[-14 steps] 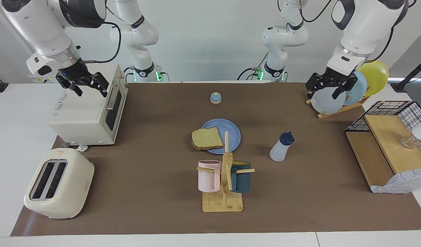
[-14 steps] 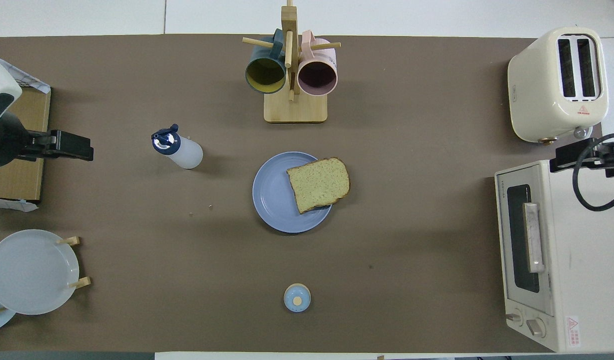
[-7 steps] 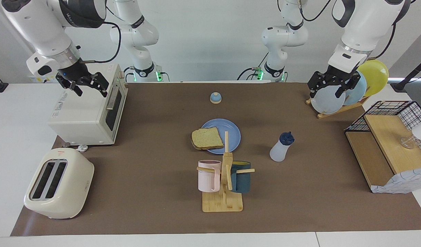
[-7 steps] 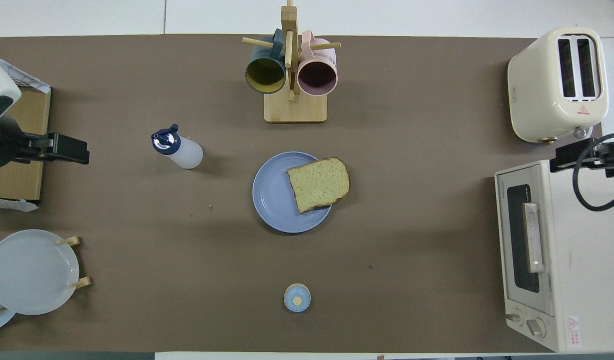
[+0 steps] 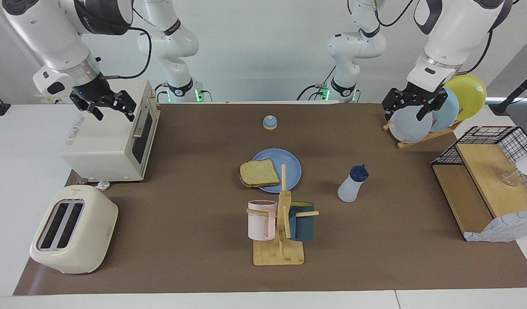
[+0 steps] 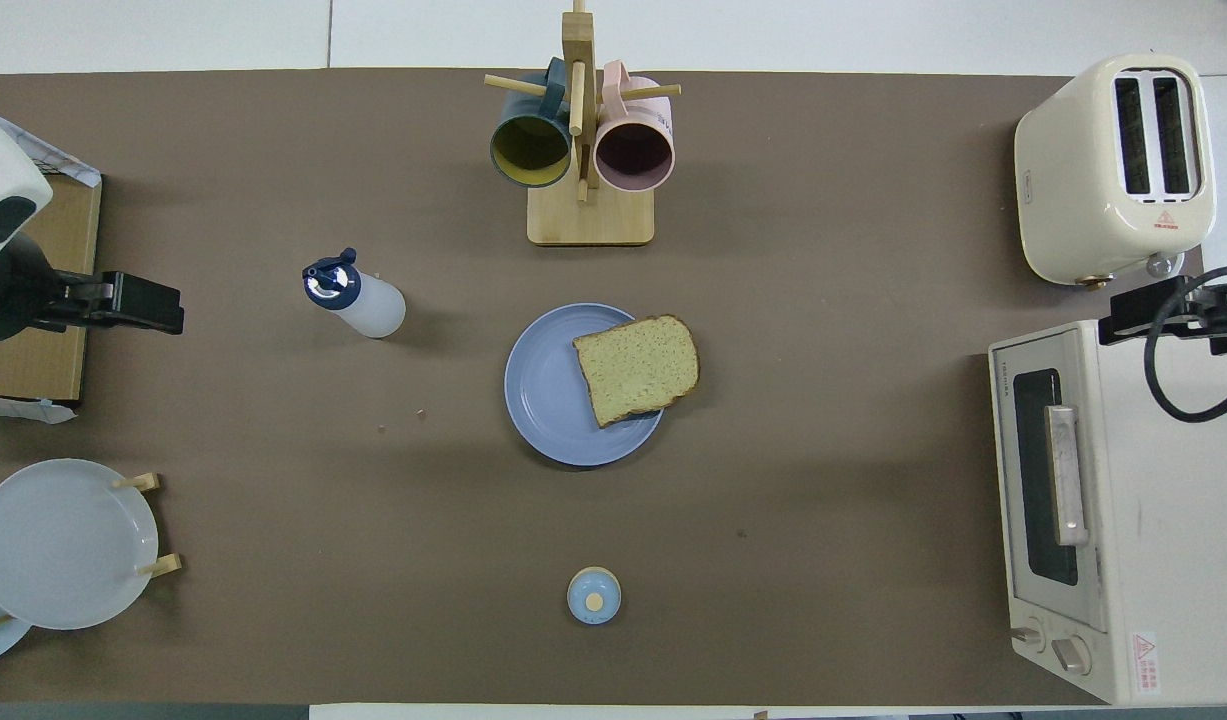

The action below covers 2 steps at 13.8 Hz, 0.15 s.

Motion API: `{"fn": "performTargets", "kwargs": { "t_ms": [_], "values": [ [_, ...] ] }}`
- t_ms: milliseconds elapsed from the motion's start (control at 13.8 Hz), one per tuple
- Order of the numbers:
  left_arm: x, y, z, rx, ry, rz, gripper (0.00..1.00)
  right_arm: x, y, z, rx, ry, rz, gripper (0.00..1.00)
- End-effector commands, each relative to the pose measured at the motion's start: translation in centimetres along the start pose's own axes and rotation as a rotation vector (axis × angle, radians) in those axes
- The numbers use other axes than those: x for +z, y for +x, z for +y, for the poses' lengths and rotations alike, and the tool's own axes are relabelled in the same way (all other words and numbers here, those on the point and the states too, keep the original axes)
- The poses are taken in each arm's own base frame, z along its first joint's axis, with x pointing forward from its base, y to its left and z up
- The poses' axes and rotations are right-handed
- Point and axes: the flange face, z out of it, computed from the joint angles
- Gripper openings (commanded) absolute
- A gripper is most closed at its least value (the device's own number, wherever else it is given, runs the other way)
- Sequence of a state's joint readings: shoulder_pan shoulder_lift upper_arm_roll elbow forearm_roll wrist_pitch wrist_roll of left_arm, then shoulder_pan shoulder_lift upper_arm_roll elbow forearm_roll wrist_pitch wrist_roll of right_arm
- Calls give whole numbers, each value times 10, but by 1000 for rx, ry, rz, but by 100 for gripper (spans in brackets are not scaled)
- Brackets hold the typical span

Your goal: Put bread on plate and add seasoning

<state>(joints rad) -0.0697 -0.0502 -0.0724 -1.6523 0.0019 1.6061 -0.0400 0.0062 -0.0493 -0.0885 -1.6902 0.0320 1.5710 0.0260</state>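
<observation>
**Toast lying on the blue plate, both arms hanging at the table's ends**

The bread (image 5: 259, 173) is lying on the plate (image 5: 290, 165) near the middle of the table (image 5: 194, 266), covering the part of the plate toward the right arm's end and sticking out a little over the rim there. The plate is sitting flat on the brown mat, with the bell (image 5: 269, 122) nearer to the robots and the mug rack (image 5: 279, 240) farther from them, close to the table's edge away from the robots. A pink mug (image 5: 260, 219) and a dark blue mug (image 5: 303, 221) are hanging on the rack.

The seasoning (image 5: 351, 184) is standing upright on the mat beside the plate, toward the left arm's end, apart from the plate and touched by nothing.

The left gripper (image 5: 411, 108) is hanging in the air at the left arm's end, its fingers spread apart and empty. The right gripper (image 5: 103, 107) is hanging over the top of the toaster oven (image 5: 104, 141) at the right arm's end, fingers also spread apart and holding nothing. The cream toaster (image 5: 72, 229) is sitting at the corner of the mat at that same end, farther from the robots than the oven. A wooden shelf with a wire basket (image 5: 486, 171) is standing at the left arm's end.
</observation>
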Motion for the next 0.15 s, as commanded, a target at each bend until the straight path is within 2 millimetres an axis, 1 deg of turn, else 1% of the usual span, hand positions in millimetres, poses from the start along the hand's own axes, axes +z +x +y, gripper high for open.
{"fn": "performTargets", "kwargs": {
  "t_ms": [0, 73],
  "values": [
    [-6, -3, -2, 10, 1, 5, 100, -1, -3, 2, -18, -5, -1, 100],
    [-6, -3, -2, 10, 1, 5, 100, -1, -3, 3, -16, -5, 0, 100]
  ]
}}
